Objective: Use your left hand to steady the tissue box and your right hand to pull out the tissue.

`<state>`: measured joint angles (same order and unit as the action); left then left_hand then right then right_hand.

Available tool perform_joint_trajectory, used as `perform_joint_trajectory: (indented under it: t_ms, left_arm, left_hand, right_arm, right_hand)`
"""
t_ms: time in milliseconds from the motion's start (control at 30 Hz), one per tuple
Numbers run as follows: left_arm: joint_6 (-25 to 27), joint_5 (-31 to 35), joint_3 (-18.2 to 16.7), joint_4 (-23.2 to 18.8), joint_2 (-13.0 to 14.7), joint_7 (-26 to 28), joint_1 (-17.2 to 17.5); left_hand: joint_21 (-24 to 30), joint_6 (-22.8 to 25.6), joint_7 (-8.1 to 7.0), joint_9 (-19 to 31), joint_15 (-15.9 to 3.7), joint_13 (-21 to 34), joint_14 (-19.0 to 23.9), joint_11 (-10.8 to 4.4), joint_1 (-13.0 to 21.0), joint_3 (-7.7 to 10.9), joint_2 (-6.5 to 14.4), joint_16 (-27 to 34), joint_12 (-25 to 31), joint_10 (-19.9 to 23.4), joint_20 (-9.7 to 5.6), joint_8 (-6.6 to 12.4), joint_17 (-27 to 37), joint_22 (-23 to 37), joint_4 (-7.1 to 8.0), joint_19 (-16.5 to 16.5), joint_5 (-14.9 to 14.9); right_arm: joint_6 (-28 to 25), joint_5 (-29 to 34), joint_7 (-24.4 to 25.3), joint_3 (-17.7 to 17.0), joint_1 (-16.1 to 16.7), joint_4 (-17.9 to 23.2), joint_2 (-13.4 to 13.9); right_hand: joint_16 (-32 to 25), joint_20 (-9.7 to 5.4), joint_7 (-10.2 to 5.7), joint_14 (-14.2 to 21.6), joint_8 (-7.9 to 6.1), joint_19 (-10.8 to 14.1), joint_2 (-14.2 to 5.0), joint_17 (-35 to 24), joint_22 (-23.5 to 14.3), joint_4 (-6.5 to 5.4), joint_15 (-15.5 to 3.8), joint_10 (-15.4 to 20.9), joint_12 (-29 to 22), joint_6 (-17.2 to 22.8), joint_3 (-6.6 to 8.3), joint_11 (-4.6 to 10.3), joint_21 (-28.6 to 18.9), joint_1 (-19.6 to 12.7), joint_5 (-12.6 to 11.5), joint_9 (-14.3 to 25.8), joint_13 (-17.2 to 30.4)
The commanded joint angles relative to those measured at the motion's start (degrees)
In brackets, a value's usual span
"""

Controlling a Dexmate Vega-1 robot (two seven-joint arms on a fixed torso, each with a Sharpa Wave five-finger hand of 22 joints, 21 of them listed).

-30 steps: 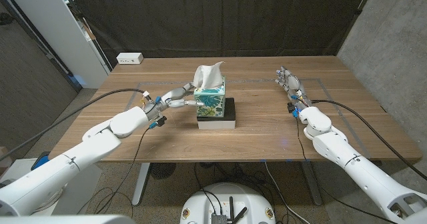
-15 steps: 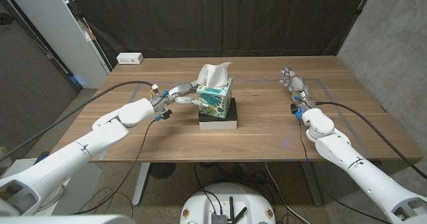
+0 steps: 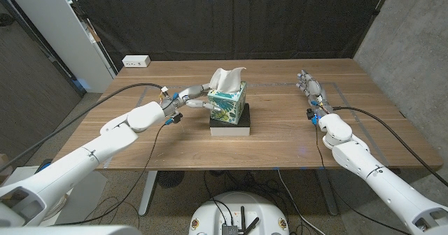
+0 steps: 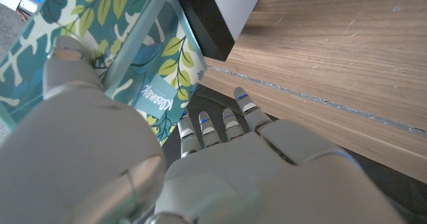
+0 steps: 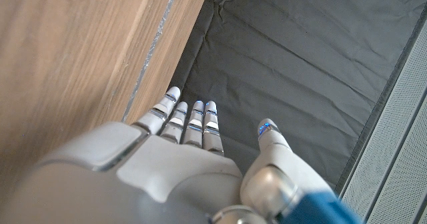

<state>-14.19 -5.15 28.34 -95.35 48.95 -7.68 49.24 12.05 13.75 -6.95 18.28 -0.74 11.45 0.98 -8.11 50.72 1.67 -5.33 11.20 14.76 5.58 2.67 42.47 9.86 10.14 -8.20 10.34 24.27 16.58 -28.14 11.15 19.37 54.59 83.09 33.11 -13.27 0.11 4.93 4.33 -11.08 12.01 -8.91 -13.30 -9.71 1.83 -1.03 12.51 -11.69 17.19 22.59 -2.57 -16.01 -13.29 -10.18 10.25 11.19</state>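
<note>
Tissue box [image 3: 228, 102], tilted and touched by the spread left hand [image 3: 190, 95], could be toppled while the open-fingered right hand [image 3: 308, 87] is held far right.

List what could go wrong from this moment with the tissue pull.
1. The tissue box sits on a black and white block, and the left hand has its thumb on the front of it and its fingers behind it; a pull could tip or slide it.
2. The right hand is far off by the table's right side, open; its reach across could knock the box.
3. The tissue may tear.
</note>
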Motion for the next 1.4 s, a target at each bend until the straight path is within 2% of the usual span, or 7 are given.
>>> perform_joint_trajectory:
  t_ms: [33, 67, 200, 467, 700, 1133, 1400]
  left_arm:
    - [-2.94, -3.63, -2.14, -0.15, -0.95, 2.77, 2.81]
    - [-3.09, -4.13, -2.20, -0.08, -1.08, 2.67, 2.96]
    - [-3.24, -6.00, -2.30, 0.26, -1.56, 2.02, 3.29]
    - [-2.96, -9.16, -2.49, 0.62, -2.12, 0.46, 3.14]
    - [-0.80, -11.46, -2.92, -0.75, -1.64, -0.47, 3.12]
    - [5.73, -10.93, -6.41, -9.36, 2.52, 3.88, 6.02]
    - [9.61, -11.43, -9.57, -15.35, 4.61, 7.87, 9.65]
  left_hand:
    - [0.15, 5.24, 0.96, 5.98, -0.47, 0.04, 2.80, -0.22, 3.17, 2.19, 3.10, 0.33, 0.60, 3.62, 0.50, 5.83, 0.16, 0.23, -0.16, 1.53, -3.47]
    - [0.20, 5.67, 0.85, 6.64, -0.39, 0.05, 2.84, -0.25, 3.69, 2.64, 3.84, 0.20, 0.57, 4.09, 0.50, 6.62, 0.16, 0.26, -0.18, 1.80, -4.25]
    - [0.22, 7.62, 2.47, 8.79, -0.34, 0.10, 4.44, 0.57, 5.22, 4.03, 5.95, 0.32, 0.53, 5.81, 0.83, 9.47, 0.16, 0.32, -0.35, 2.31, -6.82]
    - [0.35, 7.01, 3.29, 10.87, -1.09, 0.19, 7.26, 1.61, 5.99, 4.82, 6.92, 0.83, 0.14, 6.62, 0.89, 11.34, 0.17, 0.39, -0.50, 3.04, -8.91]
    - [0.27, 5.09, 4.07, 12.07, -1.00, 0.28, 7.51, 2.79, 6.32, 5.19, 7.28, 0.50, -0.22, 6.63, 1.05, 11.85, 0.20, 0.44, -0.58, 3.03, -9.96]
    - [-0.31, 3.32, 4.88, 13.90, 0.67, 0.43, 6.75, 4.15, 6.11, 5.63, 8.04, -0.19, -0.94, 6.13, 1.56, 13.09, 0.28, 0.52, -0.31, 1.46, -11.37]
    - [-0.40, 1.50, 5.31, 15.11, 1.27, 0.53, 6.27, 5.53, 5.63, 5.83, 8.53, -0.43, -1.65, 5.02, 1.84, 13.70, 0.32, 0.58, -0.11, 0.91, -12.12]
  right_arm:
    - [-0.29, 0.54, -0.36, 0.35, -0.91, -0.51, 0.06]
    - [-0.35, 0.46, -0.26, 0.30, -0.91, -0.50, -0.01]
    - [-0.42, 0.59, -0.46, 0.39, -1.04, -0.66, 0.15]
    - [-0.79, 1.06, 0.04, 0.59, -1.49, -0.93, 0.01]
    - [-1.10, 1.28, 0.09, 0.71, -1.73, -1.07, 0.13]
    - [-0.40, 0.91, -0.42, 0.49, -1.56, -1.82, 0.21]
    - [0.78, 0.51, -1.65, 0.56, -1.86, -3.34, 0.02]
  right_hand:
    - [-0.07, -0.09, 0.27, 0.20, 0.06, 0.22, 0.24, -0.17, -0.23, 0.29, 0.23, 0.19, 0.16, 0.20, 0.06, -0.12, 0.26, -0.15, 0.11, 0.19, 0.11]
    - [-0.06, -0.14, 0.26, 0.18, 0.05, 0.23, 0.24, -0.17, -0.23, 0.29, 0.22, 0.16, 0.17, 0.22, 0.06, -0.10, 0.27, -0.14, 0.11, 0.19, 0.11]
    - [-0.08, -0.18, 0.29, 0.23, 0.05, 0.25, 0.21, -0.17, -0.23, 0.31, 0.29, 0.24, 0.15, 0.22, 0.05, -0.10, 0.38, -0.08, 0.11, 0.19, 0.11]
    - [-0.08, -0.20, 0.33, 0.27, 0.04, 0.23, 0.20, -0.14, -0.23, 0.37, 0.30, 0.25, 0.16, 0.29, 0.03, -0.20, 0.55, -0.02, 0.13, 0.19, 0.11]
    - [-0.04, -0.27, 0.25, 0.22, 0.07, 0.25, 0.13, -0.12, -0.23, 0.45, 0.13, 0.29, 0.16, 0.24, 0.05, -0.12, 0.72, 0.00, 0.12, 0.19, 0.11]
    - [-0.03, -0.37, 0.23, 0.26, 0.03, 0.20, 0.05, -0.06, -0.24, 0.61, 0.01, 0.26, 0.19, 0.40, 0.10, -0.07, 1.03, 0.00, 0.12, 0.18, 0.10]
    - [0.02, -0.42, 0.23, 0.19, 0.03, 0.19, 0.02, -0.02, -0.24, 0.70, -0.01, 0.27, 0.20, 0.42, 0.13, -0.06, 1.19, -0.01, 0.12, 0.18, 0.10]
